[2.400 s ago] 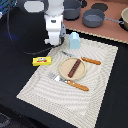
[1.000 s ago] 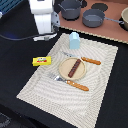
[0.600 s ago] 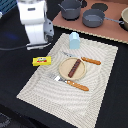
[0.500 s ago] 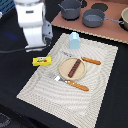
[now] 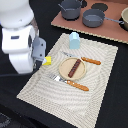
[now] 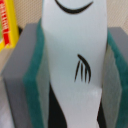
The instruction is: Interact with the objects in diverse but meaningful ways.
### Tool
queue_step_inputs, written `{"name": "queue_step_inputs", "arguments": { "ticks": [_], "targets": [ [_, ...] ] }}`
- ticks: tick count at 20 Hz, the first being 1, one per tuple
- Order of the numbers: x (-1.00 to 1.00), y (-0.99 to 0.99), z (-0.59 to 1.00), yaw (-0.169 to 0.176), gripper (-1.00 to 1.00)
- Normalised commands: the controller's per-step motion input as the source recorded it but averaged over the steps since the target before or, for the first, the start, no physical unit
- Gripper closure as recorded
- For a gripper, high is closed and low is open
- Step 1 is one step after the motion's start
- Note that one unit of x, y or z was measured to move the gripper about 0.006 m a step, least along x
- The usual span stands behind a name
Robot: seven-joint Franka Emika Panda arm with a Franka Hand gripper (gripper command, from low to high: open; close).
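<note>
In the wrist view, the small white oblong piece point(image 6: 75, 45), marked with black lines, fills the gap between my gripper's point(image 6: 75, 75) green pads point(image 6: 35, 70); the gripper is shut on it. A yellow packet point(image 6: 9, 25) with red print lies behind it. In the exterior view, my white arm point(image 5: 20, 42) looms at the exterior view's left and hides the fingers. The yellow packet point(image 5: 47, 61) peeks out beside it. The pale-blue block point(image 5: 74, 40) stands at the mat's far edge. The dark-brown stick point(image 5: 74, 68) lies on the tan plate point(image 5: 63, 71).
A striped placemat point(image 5: 100, 85) lies under the plate, with an orange-handled knife point(image 5: 91, 61) and fork point(image 5: 74, 84) beside it. Two grey pots point(image 5: 71, 9) point(image 5: 93, 18) stand on a brown board point(image 5: 120, 30) at the back.
My arm has risen from the mat's far corner near the blue block and swung toward the exterior view's left, closer to the camera.
</note>
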Motion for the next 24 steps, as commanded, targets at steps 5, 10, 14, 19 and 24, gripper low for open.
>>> {"name": "queue_step_inputs", "arguments": {
  "ticks": [5, 10, 14, 19, 24],
  "targets": [
    [0.72, -0.27, -0.27, -0.057, 1.00],
    [0.53, -0.08, -0.32, -0.030, 1.00],
    [0.26, -0.02, -0.27, -0.025, -1.00],
    [0.20, 0.00, -0.08, -0.008, -1.00],
    [0.09, 0.08, 0.66, 0.007, -1.00]
  ]
}}
